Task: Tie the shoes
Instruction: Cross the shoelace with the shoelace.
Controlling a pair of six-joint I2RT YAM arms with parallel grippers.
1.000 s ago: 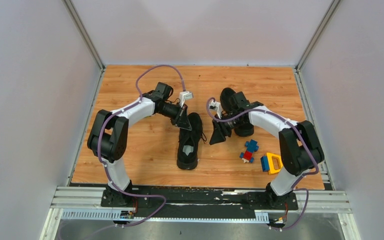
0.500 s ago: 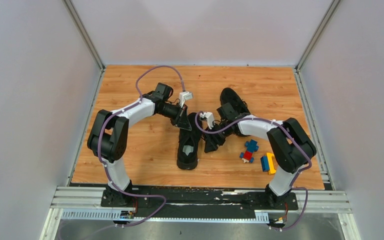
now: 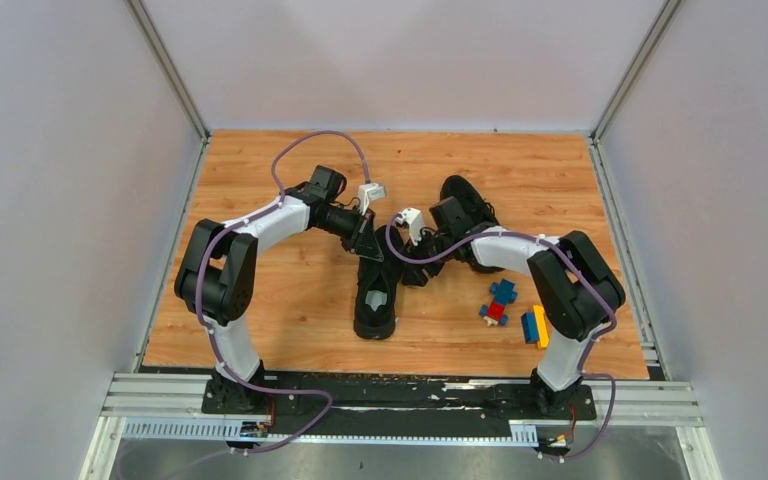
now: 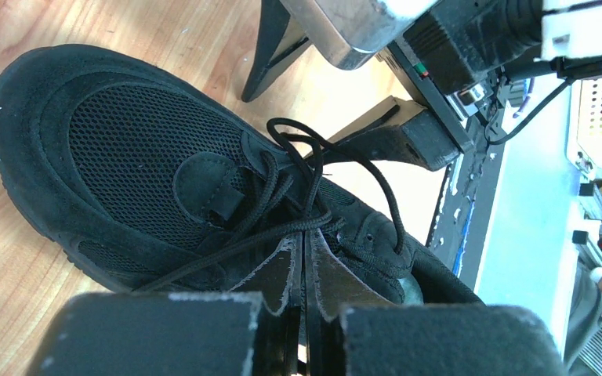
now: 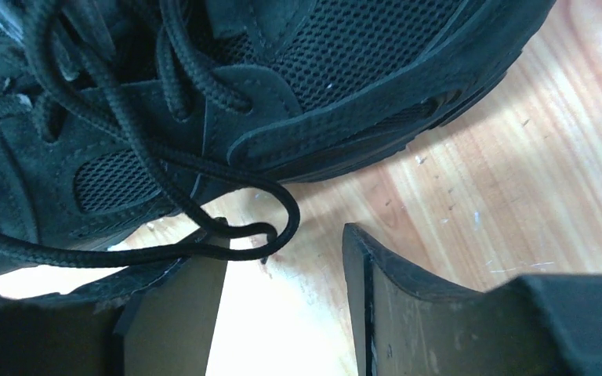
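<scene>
Left end effector (image 4: 304,235): fingers pressed flat together over the tongue of the near shoe (image 3: 375,290). A lace strand (image 4: 227,247) runs across their tips. Probably pinched, but the contact itself can't be made out.

Right end effector (image 5: 284,243): jaws wide, low against the worktop (image 3: 290,160), just beside the same shoe's right flank. A loose lace loop (image 5: 292,210) lies between the two fingers, its end over the left one.

Step in hand, as I read it: right takes the free loop while left anchors the other strand.
- Close on the loop's rounded end, not the doubled part near the eyelets.
- Keep the tips off the wood, so the thin cord isn't pushed out of the gap.
- Left should stay put until the right has its grip; slack now would let the loop collapse.

Second shoe (image 3: 465,200) sits further back on the worktop, partly behind the right arm. Toy blocks (image 3: 500,300) lie near the right edge, well clear of the work.

Hard to see:
- From above, both end effectors merge into the black shoe.
- No finished knot is visible.
- The far shoe's laces are hidden.
</scene>
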